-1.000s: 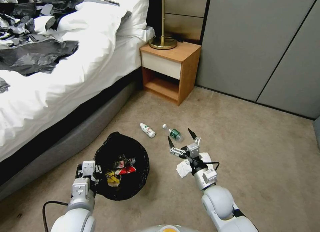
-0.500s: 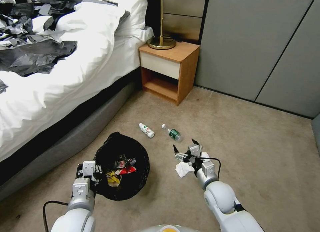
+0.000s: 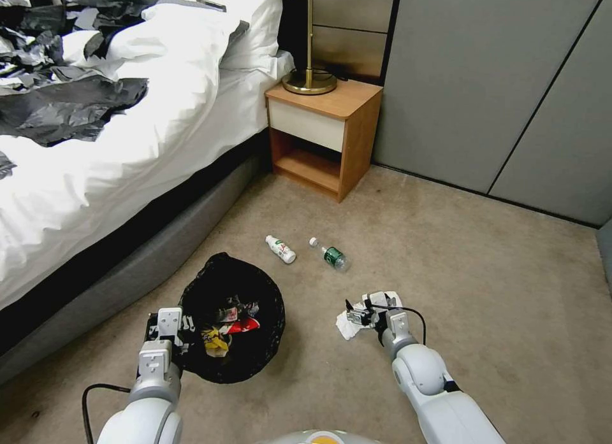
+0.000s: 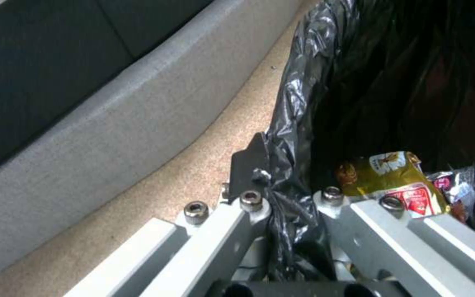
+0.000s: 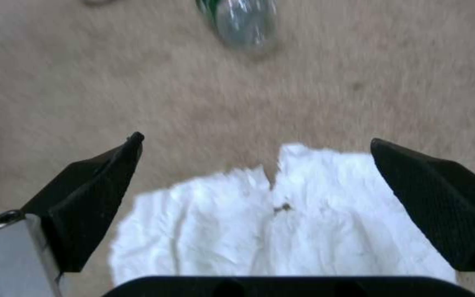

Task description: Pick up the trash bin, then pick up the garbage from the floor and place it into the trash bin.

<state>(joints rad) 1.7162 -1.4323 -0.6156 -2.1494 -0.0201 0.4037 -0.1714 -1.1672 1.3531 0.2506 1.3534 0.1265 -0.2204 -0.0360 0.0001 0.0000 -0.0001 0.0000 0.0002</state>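
The trash bin (image 3: 233, 316), lined with a crinkly black bag, hangs low over the carpet with wrappers inside. My left gripper (image 3: 167, 332) is shut on its left rim; the left wrist view shows the fingers (image 4: 251, 165) pinching the bag's fold (image 4: 298, 123) beside a yellow wrapper (image 4: 394, 181). My right gripper (image 3: 368, 305) is open, low over a crumpled white paper (image 3: 349, 323) on the floor. In the right wrist view its black fingertips (image 5: 100, 185) stand on either side of the paper (image 5: 281, 231). Two small bottles, one white-labelled (image 3: 281, 248) and one green-labelled (image 3: 330, 255), lie beyond.
A bed (image 3: 115, 151) with white covers and grey base runs along the left. A wooden nightstand (image 3: 325, 135) with a lamp (image 3: 310, 81) stands at the back. Grey wall panels (image 3: 503, 81) close the right side. Open carpet (image 3: 497, 285) lies to the right.
My right gripper has drawn back from the green-labelled bottle and come down over the crumpled white paper, still open. The left arm and bin have not moved.
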